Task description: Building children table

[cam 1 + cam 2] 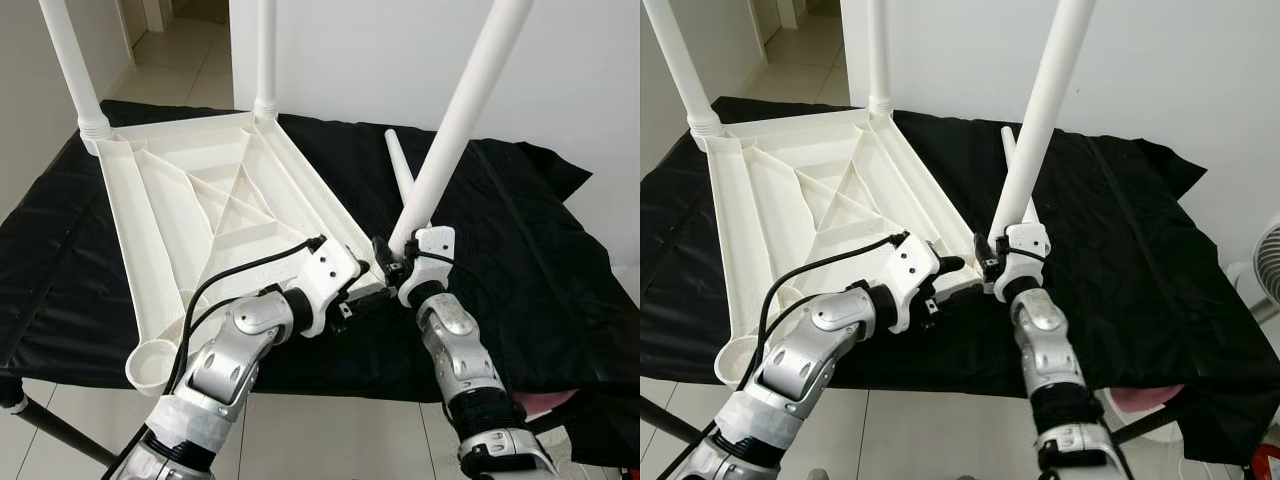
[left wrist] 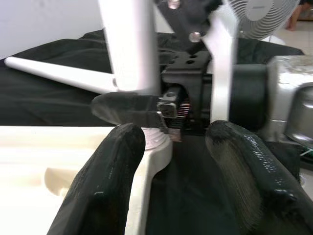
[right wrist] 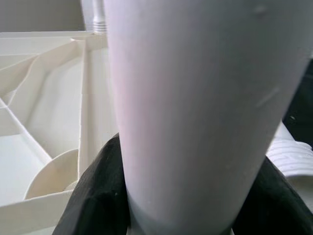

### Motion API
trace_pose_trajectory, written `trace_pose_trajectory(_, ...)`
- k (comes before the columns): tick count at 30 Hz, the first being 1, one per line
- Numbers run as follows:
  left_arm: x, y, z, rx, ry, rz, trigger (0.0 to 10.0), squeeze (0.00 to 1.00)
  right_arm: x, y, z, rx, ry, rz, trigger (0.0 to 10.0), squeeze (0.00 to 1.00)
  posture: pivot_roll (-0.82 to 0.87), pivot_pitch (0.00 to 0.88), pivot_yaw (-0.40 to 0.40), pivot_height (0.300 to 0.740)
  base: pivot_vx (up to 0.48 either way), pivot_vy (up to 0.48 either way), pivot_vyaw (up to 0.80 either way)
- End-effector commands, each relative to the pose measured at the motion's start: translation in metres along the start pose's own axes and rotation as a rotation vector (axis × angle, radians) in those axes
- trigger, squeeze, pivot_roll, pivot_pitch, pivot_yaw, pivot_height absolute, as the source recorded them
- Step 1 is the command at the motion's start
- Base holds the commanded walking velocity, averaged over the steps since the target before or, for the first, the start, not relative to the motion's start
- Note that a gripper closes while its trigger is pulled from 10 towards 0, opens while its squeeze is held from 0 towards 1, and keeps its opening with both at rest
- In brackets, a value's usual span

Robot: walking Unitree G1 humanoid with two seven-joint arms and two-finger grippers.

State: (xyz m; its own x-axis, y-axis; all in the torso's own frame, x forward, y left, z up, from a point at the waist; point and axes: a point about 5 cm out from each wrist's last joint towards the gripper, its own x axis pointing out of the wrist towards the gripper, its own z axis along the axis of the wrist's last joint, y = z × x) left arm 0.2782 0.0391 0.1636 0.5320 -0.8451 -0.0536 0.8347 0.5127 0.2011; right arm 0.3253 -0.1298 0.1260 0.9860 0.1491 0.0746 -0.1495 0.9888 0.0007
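Silver arms, black-fingered white hands

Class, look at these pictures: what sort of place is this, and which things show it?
Probably a room in a home: tiled floor, plain white wall, and a fan beside a black-covered table.

Held leg [image 1: 455, 115] top cut off (upper edge), socket hidden behind right end effector [image 1: 395, 262]

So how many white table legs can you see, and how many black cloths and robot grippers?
White table legs: 4 (two standing, one held, one lying)
White tabletop: 1
Black cloth: 1
Grippers: 2 (left, right)
Total: 8
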Motion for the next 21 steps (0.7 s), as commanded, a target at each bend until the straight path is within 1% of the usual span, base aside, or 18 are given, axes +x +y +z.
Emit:
trace_pose_trajectory(1, -0.002, 0.005, -0.004, 0.003, 0.018, 0.059, 10.0, 0.0, -0.009, -0.001, -0.019, -0.031, 0.099, -0.087, 10.0, 0.0, 0.04, 0.0, -0.102, 0.74, 0.0, 0.0, 0.0)
trace_pose_trajectory(2, -0.003, 0.007, -0.004, 0.005, 0.02, 0.066, 10.0, 0.0, -0.01, 0.0, -0.02, -0.028, 0.103, -0.127, 10.0, 0.0, 0.04, 0.0, -0.102, 0.74, 0.0, 0.0, 0.0)
trace_pose_trajectory(5, -0.003, 0.009, -0.004, 0.006, 0.02, 0.071, 10.0, 0.0, -0.011, 0.001, -0.021, -0.018, 0.105, -0.158, 10.0, 0.0, 0.04, 0.0, -0.104, 0.74, 0.0, 0.0, 0.0)
trace_pose_trajectory(6, -0.004, 0.01, -0.003, 0.008, 0.02, 0.076, 10.0, 0.0, -0.014, 0.008, -0.021, 0.007, 0.106, -0.186, 10.0, 0.0, 0.04, 0.0, -0.107, 0.74, 0.0, 0.0, 0.0)
trace_pose_trajectory(7, -0.004, 0.01, -0.003, 0.009, 0.019, 0.077, 10.0, 0.0, -0.015, 0.01, -0.021, 0.012, 0.107, -0.191, 10.0, 0.0, 0.04, 0.0, -0.107, 0.74, 0.0, 0.0, 0.0)
trace_pose_trajectory(9, -0.004, 0.01, -0.004, 0.009, 0.02, 0.08, 10.0, 0.0, -0.017, 0.021, -0.019, 0.026, 0.114, -0.161, 10.0, 0.0, 0.04, 0.0, -0.108, 0.74, 0.0, 0.0, 0.0)
trace_pose_trajectory(10, -0.005, 0.011, -0.004, 0.01, 0.02, 0.081, 10.0, 0.0, -0.017, 0.023, -0.019, 0.026, 0.116, -0.159, 10.0, 0.0, 0.04, 0.0, -0.108, 0.74, 0.0, 0.0, 0.0)
trace_pose_trajectory(12, -0.004, 0.011, -0.004, 0.009, 0.02, 0.081, 10.0, 0.0, -0.017, 0.023, -0.018, 0.035, 0.116, -0.154, 10.0, 0.0, 0.04, 0.0, -0.107, 0.74, 0.0, 0.0, 0.0)
trace_pose_trajectory(16, -0.003, 0.01, -0.003, 0.008, 0.019, 0.08, 10.0, 0.0, -0.014, 0.021, -0.018, 0.026, 0.125, -0.131, 10.0, 0.0, 0.04, 0.0, -0.106, 0.74, 0.0, 0.0, 0.0)
trace_pose_trajectory(17, -0.003, 0.009, -0.003, 0.009, 0.017, 0.078, 10.0, 0.0, -0.013, 0.019, -0.017, 0.029, 0.118, -0.128, 10.0, 0.47, 0.04, 0.0, -0.106, 0.74, 0.0, 0.0, 0.0)
trace_pose_trajectory(18, -0.002, 0.009, -0.003, 0.009, 0.016, 0.077, 10.0, 0.0, -0.013, 0.017, -0.016, 0.033, 0.112, -0.126, 10.0, 0.47, 0.04, 0.0, -0.106, 0.74, 0.0, 0.0, 0.0)
trace_pose_trajectory(19, -0.002, 0.009, -0.002, 0.008, 0.013, 0.075, 10.0, 0.0, -0.011, 0.014, -0.013, 0.026, 0.089, -0.12, 10.0, 1.0, 0.04, 0.0, -0.106, 0.74, 0.0, 0.0, 0.0)
trace_pose_trajectory(21, -0.001, 0.008, -0.001, 0.007, 0.011, 0.073, 10.0, 0.0, -0.01, 0.011, -0.01, 0.02, 0.072, -0.115, 10.0, 1.0, 0.04, 0.0, -0.106, 0.74, 0.0, 0.0, 0.0)
